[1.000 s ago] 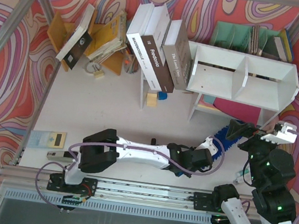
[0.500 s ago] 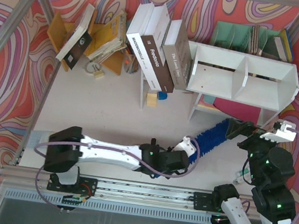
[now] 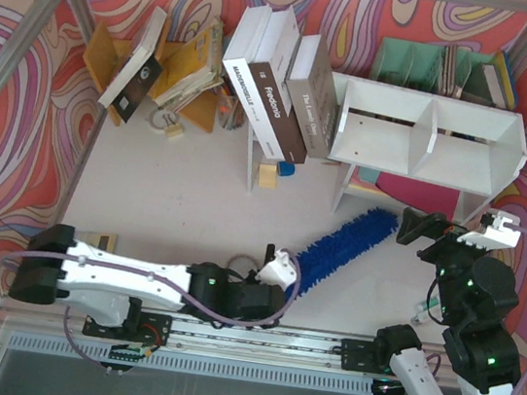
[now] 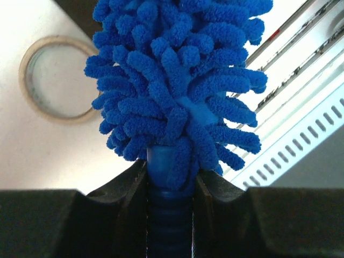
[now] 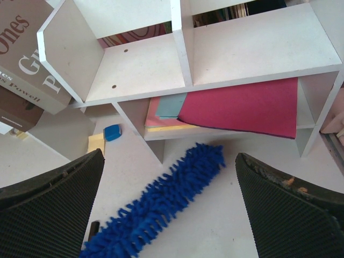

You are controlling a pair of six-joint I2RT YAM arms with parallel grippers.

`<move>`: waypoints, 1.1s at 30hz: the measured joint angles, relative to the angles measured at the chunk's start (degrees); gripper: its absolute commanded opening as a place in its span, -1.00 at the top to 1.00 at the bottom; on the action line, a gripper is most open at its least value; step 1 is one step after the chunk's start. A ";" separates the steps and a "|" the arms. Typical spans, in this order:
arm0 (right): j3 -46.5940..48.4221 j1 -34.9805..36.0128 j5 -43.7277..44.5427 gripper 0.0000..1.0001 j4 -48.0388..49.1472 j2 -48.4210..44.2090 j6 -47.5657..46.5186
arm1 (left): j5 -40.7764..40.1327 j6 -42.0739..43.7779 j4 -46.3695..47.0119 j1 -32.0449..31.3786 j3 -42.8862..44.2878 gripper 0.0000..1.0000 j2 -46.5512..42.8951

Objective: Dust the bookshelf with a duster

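The white bookshelf (image 3: 430, 133) stands at the back right, its two open compartments (image 5: 140, 64) filling the top of the right wrist view. The blue fluffy duster (image 3: 346, 241) stretches diagonally over the table in front of the shelf's legs, its tip pointing up-right (image 5: 177, 199). My left gripper (image 3: 279, 265) is shut on the duster's ribbed blue handle just below the fluffy head (image 4: 177, 80); both jaws press the handle (image 4: 171, 177). My right gripper (image 3: 423, 230) hovers open above the duster's tip, its two ribbed pads wide apart (image 5: 167, 161), holding nothing.
Large books (image 3: 280, 82) lean against the shelf's left end. A teal organizer (image 3: 439, 65) stands behind it and a yellow rack (image 3: 183, 68) at back left. A pink folder (image 5: 242, 105) lies under the shelf. A tape roll (image 4: 56, 78), a blue block (image 3: 287, 168) and a small device (image 3: 90, 242) lie around.
My left arm has swung left and back toward the near edge, dragging the duster away from the right gripper and down-left. The right gripper stayed open in place.
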 measured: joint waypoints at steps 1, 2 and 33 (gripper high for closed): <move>0.00 -0.02 0.00 -0.97 -0.02 0.00 0.00 | -0.22 -0.74 -1.27 -0.37 -0.76 1.00 -1.92; 0.00 0.00 0.02 -0.97 -0.02 0.00 0.00 | -0.52 -1.55 -2.47 -0.68 -1.44 1.00 -3.93; -0.39 -0.02 -0.07 -0.97 0.85 0.15 0.70 | -20.04 -22.86 -18.56 -8.48 -9.33 1.00 -25.40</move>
